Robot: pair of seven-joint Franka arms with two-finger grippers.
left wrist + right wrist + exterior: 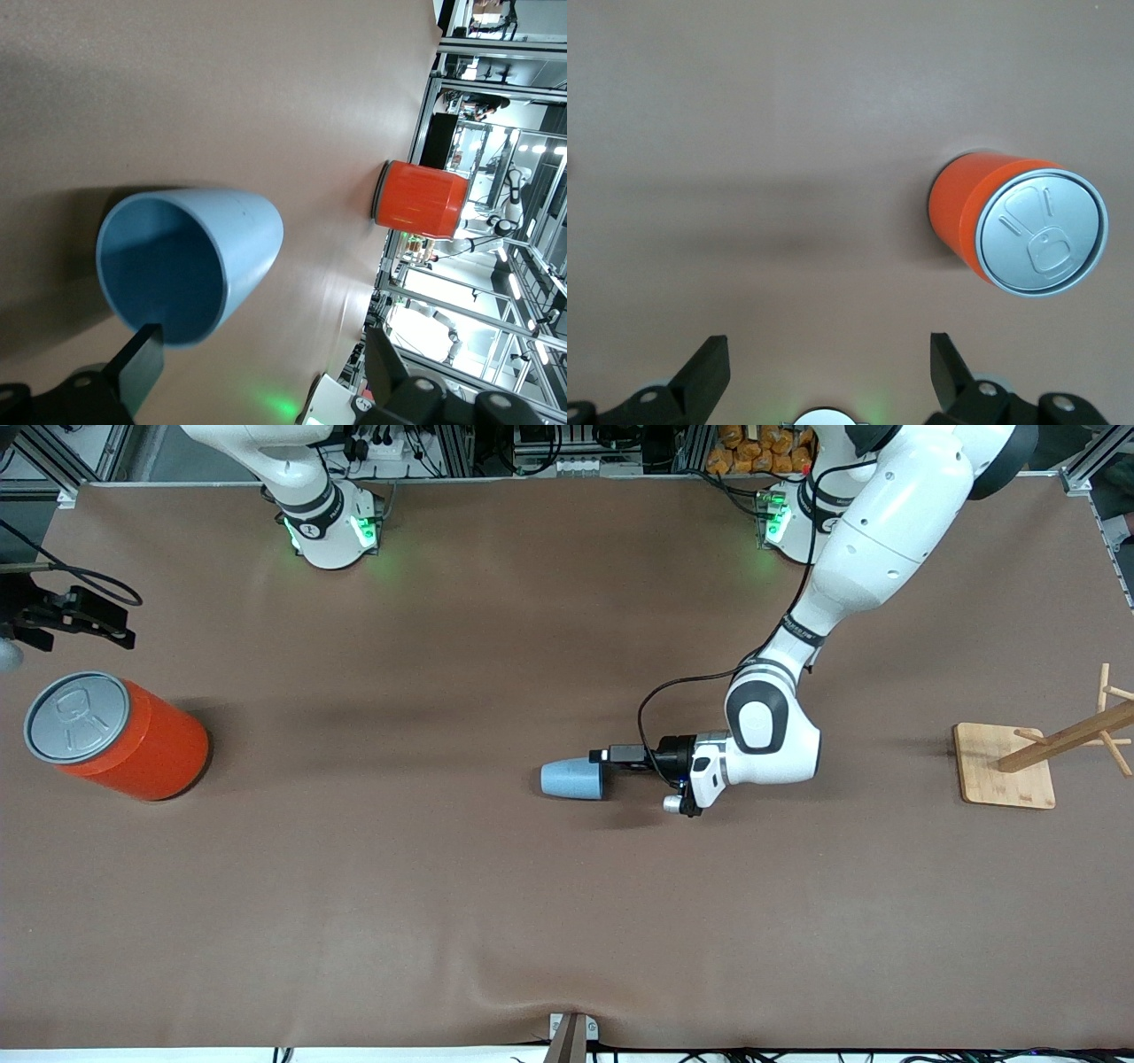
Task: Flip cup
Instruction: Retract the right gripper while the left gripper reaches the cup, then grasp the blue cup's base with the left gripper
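Note:
The light-blue cup (571, 779) lies on its side on the brown table (443, 886), near the middle. Its open mouth faces the left arm's end of the table. In the left wrist view the cup (208, 252) shows its darker blue inside. My left gripper (606, 762) is low at the cup's mouth and open (263, 335). One finger (140, 359) sits at the rim of the mouth; the other stands well clear of the cup's side. My right gripper (827, 341) is open and empty, high over the table, and is at the left edge of the front view.
A large orange can (124, 735) with a grey pull-tab lid stands at the right arm's end; it also shows in both wrist views (421, 197) (1010, 230). A wooden rack on a square base (1005, 766) stands at the left arm's end. My right gripper (62, 615) sticks in above the can.

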